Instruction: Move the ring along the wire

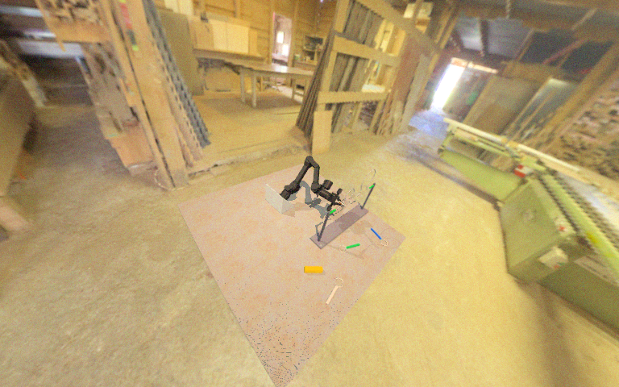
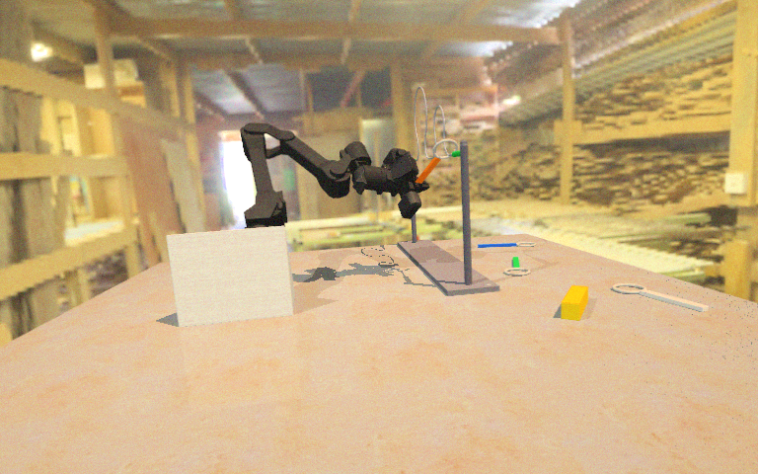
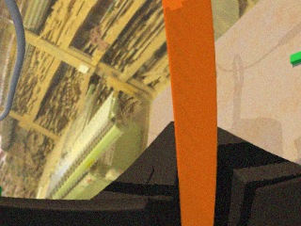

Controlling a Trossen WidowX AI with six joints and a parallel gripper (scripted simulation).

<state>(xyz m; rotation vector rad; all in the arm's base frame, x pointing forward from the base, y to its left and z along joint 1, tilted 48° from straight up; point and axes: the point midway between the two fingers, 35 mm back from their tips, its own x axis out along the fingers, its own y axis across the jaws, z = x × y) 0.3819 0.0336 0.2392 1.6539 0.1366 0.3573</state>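
1. The gripper point(image 1: 339, 204) point(image 2: 419, 183) point(image 3: 186, 131) is clamped on the orange handle point(image 2: 427, 170) point(image 3: 194, 94).
2. The handle tilts, and its ring point(image 2: 445, 148) is at the top end, up by the wire point(image 2: 416, 119) point(image 3: 20, 47).
3. The ring is near the green bit point(image 2: 456, 153) next to the near post point(image 2: 466, 217). I can't tell if they touch.
4. A yellow block point(image 1: 313, 269) point(image 2: 574, 302) lies on the worktop point(image 1: 246, 255) point(image 2: 335, 391).

Bright, warm yellow light; a doorway point(image 1: 446, 86) point(image 2: 230, 173) glares white behind the arm; below it, grey shadows cross the desk point(image 1: 255, 237) point(image 2: 335, 391) point(image 3: 254, 94); backgrounds look soft, grainy, stretched at the edges.
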